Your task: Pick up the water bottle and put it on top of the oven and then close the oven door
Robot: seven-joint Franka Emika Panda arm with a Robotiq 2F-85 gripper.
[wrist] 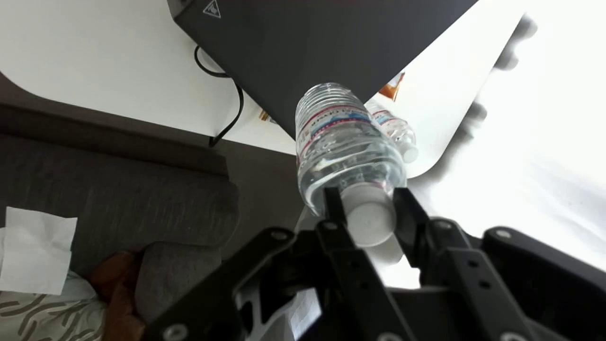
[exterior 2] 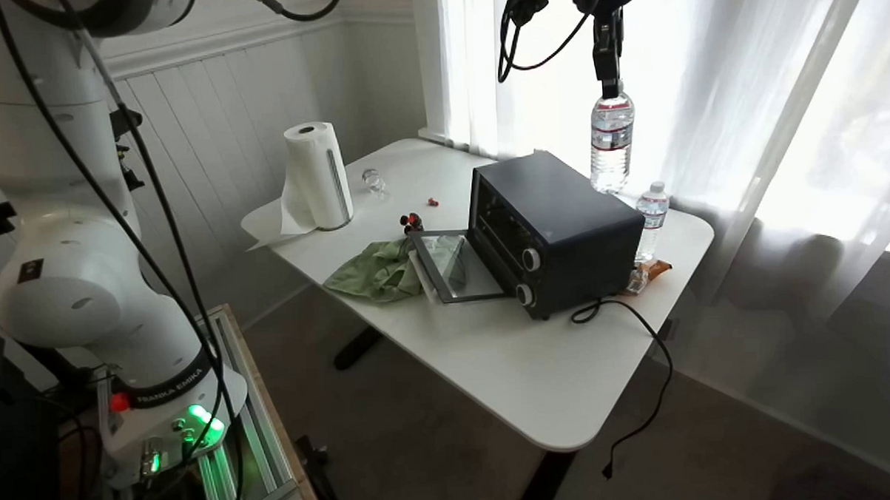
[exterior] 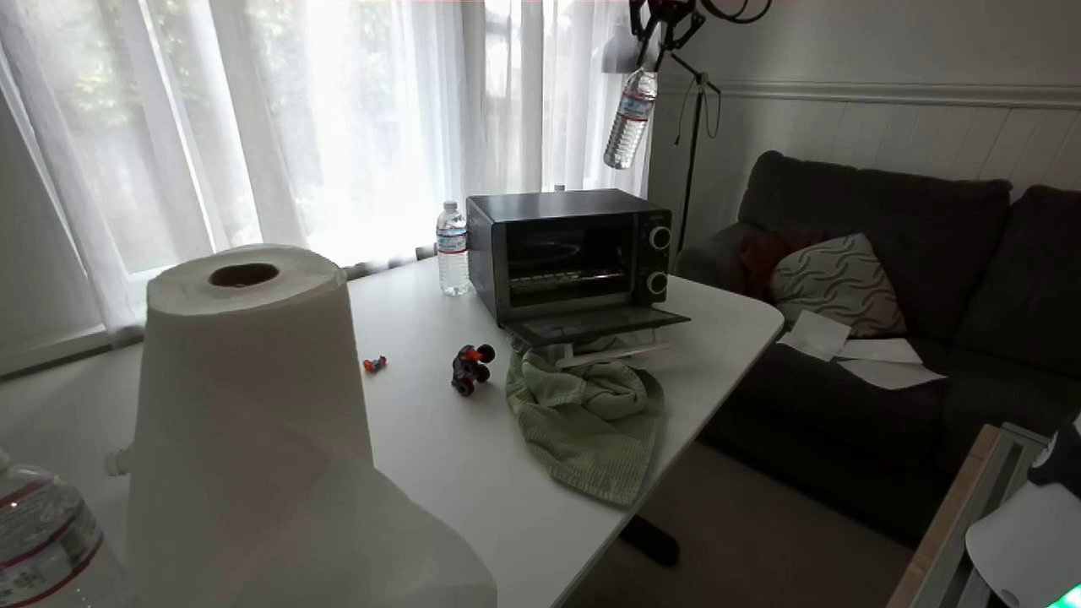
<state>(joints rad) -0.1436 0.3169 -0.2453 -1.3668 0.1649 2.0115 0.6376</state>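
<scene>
Oven [exterior 2: 562, 216], open, holds a rack [exterior: 566, 277]; jaws grip the water bottle [exterior: 632, 120].

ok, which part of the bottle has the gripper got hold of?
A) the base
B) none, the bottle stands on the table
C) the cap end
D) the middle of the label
C: in the wrist view, the white cap of the water bottle sits between the fingers of the gripper, with the label beyond them.
</scene>
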